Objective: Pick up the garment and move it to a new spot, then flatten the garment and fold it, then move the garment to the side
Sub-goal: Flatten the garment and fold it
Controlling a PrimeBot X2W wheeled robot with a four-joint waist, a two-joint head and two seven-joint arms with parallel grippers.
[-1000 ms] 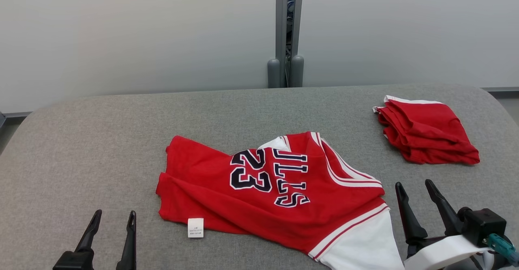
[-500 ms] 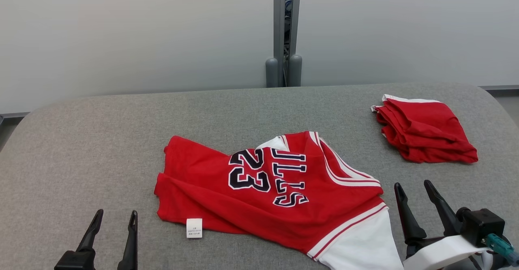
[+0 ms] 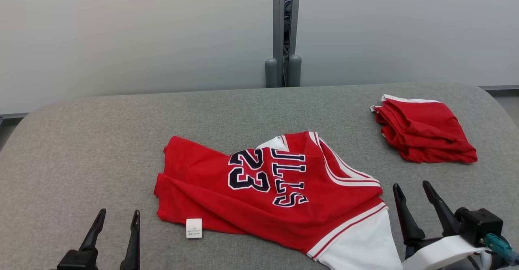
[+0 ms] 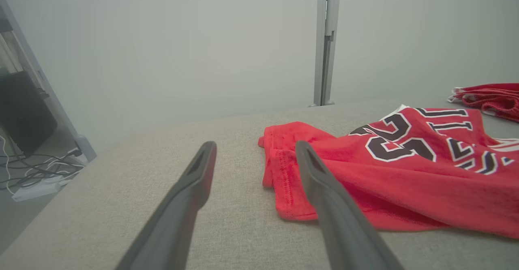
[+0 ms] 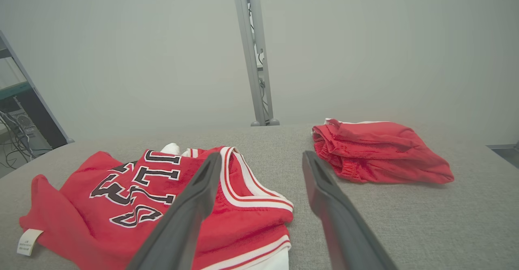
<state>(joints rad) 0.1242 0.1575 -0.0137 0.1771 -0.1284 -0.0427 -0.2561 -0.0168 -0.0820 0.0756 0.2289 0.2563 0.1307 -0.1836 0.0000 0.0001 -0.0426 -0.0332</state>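
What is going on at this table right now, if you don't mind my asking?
A two-armed robot faces a grey padded table where a rumpled red jersey with the number 23 lies unfolded. The left gripper hovers open to the jersey's left and the right gripper open to its right; neither holds anything. A folded red garment sits at the far right. Picking up and folding have not begun.

One crumpled red jersey (image 3: pixel 267 193) with white trim and a dark number 23 is counted on one grey fabric tabletop (image 3: pixel 101 140), beside one folded red cloth bundle (image 3: pixel 425 132). One white label (image 3: pixel 194 228) is seen. Two grippers are counted: the left gripper (image 3: pixel 119 212) and the right gripper (image 3: pixel 410 184).
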